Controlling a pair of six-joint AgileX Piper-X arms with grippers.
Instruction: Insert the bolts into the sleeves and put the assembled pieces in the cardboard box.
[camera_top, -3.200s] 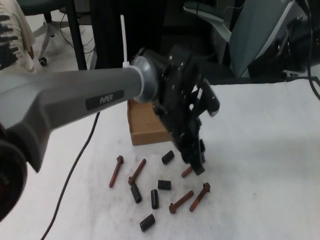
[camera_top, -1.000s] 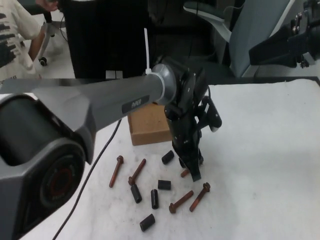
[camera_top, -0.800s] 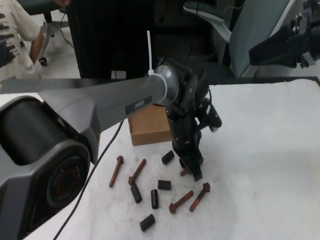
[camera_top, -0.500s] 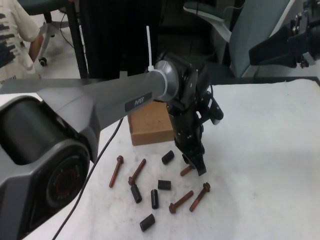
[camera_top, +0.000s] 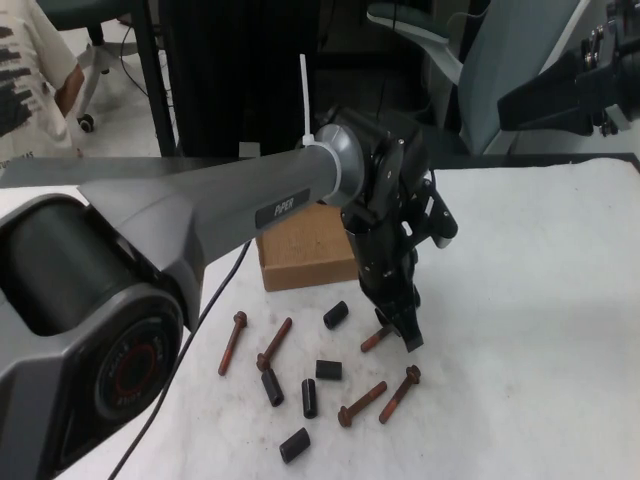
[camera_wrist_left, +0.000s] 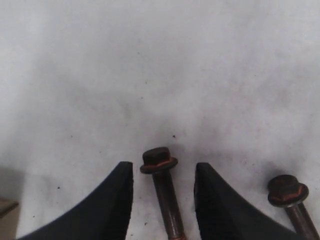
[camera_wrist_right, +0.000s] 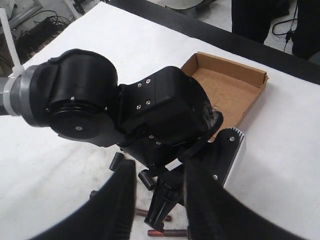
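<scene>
On the bench (camera_wrist_left: 150, 60), the left gripper (camera_wrist_left: 163, 169) straddles a bolt (camera_wrist_left: 166, 200), fingers (camera_wrist_left: 112, 205) spread, its shank lengthwise between them; a second bolt (camera_wrist_left: 290, 199) lies beside, perhaps parallel.

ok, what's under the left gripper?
One bolt on the white bench, between the left gripper's open fingers. From the high view the gripper covers its head.
</scene>
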